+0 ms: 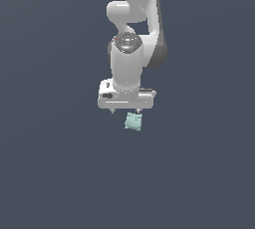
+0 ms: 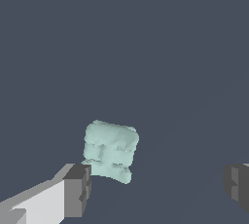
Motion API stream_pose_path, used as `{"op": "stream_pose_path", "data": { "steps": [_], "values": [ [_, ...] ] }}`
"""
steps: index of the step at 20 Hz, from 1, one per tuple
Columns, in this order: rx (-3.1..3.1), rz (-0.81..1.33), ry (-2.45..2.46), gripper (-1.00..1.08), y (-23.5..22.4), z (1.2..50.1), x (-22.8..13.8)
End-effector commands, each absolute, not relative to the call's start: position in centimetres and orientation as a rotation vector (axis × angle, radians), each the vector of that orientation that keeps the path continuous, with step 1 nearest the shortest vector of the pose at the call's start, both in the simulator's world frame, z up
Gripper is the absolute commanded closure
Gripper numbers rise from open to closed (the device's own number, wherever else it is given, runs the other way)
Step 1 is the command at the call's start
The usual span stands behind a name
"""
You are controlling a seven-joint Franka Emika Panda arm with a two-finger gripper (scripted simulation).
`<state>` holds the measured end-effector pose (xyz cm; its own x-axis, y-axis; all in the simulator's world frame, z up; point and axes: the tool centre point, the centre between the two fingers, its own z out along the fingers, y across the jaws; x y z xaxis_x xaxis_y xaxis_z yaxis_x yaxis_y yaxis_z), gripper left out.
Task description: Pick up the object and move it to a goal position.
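The object (image 1: 133, 121) is a small pale mint-green lumpy square lying on the dark grey floor, just below the white hand in the exterior view. In the wrist view the object (image 2: 110, 151) sits close to one grey fingertip (image 2: 78, 190), while the other fingertip (image 2: 237, 184) is far off to the side. My gripper (image 2: 158, 187) is open and wide, hovering above the object with nothing held. In the exterior view the gripper (image 1: 125, 109) shows only short finger stubs under the hand, with the object slightly toward the exterior view's right of its centre.
The white arm (image 1: 133, 19) rises behind the hand toward the top of the exterior view. A uniform dark grey floor (image 1: 50, 173) surrounds the object on all sides.
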<state>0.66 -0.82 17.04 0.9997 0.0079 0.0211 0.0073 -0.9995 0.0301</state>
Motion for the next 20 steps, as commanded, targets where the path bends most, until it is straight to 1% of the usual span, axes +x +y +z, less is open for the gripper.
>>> {"op": "stream_pose_path", "data": {
  "steps": [1,10,15,20],
  "values": [
    [3.111,0.033,0.012,-0.92,-0.8,17.0,0.7],
    [3.141,0.002,0.016,-0.92,1.2,17.0,0.4],
    [3.141,0.003,0.013,-0.92,1.2,16.9,0.3],
    [3.142,0.002,-0.034,-0.92,1.6,15.7,0.0]
  ]
}}
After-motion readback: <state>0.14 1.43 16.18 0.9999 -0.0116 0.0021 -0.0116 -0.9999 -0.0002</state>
